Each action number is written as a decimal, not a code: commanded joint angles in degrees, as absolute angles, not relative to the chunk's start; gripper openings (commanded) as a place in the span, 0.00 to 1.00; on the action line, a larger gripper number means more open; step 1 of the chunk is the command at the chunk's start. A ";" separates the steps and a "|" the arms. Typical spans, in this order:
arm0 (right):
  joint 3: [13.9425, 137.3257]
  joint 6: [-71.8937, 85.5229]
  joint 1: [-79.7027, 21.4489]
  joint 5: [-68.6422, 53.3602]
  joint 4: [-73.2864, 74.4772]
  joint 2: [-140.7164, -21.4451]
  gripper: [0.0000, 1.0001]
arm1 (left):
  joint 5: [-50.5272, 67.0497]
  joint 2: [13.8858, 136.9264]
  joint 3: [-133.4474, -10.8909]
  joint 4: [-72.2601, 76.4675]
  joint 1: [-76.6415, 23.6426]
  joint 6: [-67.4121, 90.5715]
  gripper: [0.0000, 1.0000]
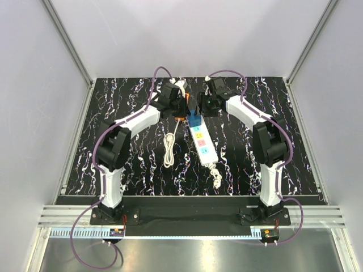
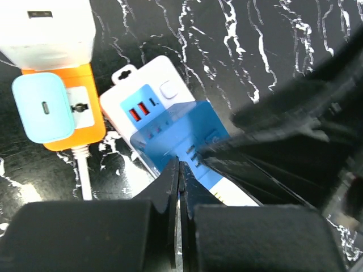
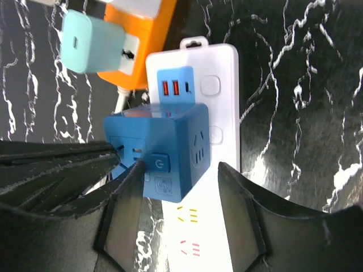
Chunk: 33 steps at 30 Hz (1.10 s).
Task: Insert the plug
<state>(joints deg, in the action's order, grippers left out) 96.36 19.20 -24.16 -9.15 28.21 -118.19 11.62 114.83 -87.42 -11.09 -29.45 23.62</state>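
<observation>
Blue hard plastic, smooth and faintly glossy: the plug (image 3: 161,150) is a small rigid cube that should be light and will not give under the fingers. It could slip or twist if pinched on a corner. The best hold looks like two opposite flat side faces, low on the body and clear of the button face, so that a downward push stays square to the socket.

It sits on the far end of the white power strip (image 3: 224,107), just below the strip's USB ports, and in the right wrist view it looks slightly tilted. Whether its pins are fully home cannot be told.

The right gripper (image 3: 181,170) is spread wide with nothing between its pads. The cube lies at the mouth of that gap, close against one fingertip and well apart from the other.

The left gripper (image 2: 178,169) has its fingers pressed together on nothing, with the tips just beside the cube's near edge.

Beside the strip's end lies an orange adapter (image 3: 150,45) carrying a pale-blue charger (image 3: 91,42), all on the black marbled table (image 3: 295,85).
</observation>
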 commanded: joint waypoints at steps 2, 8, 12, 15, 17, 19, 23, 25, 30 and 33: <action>97.64 17.58 -24.52 -8.26 39.02 -118.83 0.60 | 10.46 117.42 -88.33 -16.70 -29.44 22.59 0.00; 99.05 16.88 -24.17 -8.70 39.55 -118.47 0.56 | 10.11 117.86 -90.44 -17.66 -29.44 22.50 0.00; 99.14 16.53 -24.08 -9.40 40.17 -118.13 0.54 | 9.06 117.42 -93.16 -19.86 -29.36 21.71 0.01; 99.93 15.73 -24.00 -9.32 40.86 -116.81 0.62 | 6.33 115.32 -97.10 -22.49 -29.09 20.57 0.22; 101.15 15.64 -23.82 -9.23 41.39 -116.19 0.66 | 3.53 112.96 -98.52 -23.99 -28.83 19.60 0.29; 102.04 15.64 -23.73 -9.14 42.45 -115.05 0.72 | 1.42 111.28 -99.49 -24.43 -28.30 18.46 0.52; 102.66 16.43 -23.64 -10.37 43.24 -113.03 0.75 | -4.99 107.67 -99.14 -24.61 -26.55 15.56 0.79; 102.13 16.79 -23.56 -10.98 43.15 -111.71 0.78 | -7.29 107.14 -98.53 -24.87 -25.05 14.77 0.97; 97.92 17.05 -23.64 -12.04 41.67 -107.33 0.92 | -8.54 108.89 -99.14 -25.66 -18.48 12.58 0.99; 94.93 17.23 -23.64 -12.92 39.91 -104.34 1.00 | -6.77 112.49 -102.29 -26.19 -14.70 10.90 0.99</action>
<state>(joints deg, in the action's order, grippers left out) 96.79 17.15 -23.94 -11.25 41.95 -109.97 -5.28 109.89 -97.73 -26.04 -18.41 13.87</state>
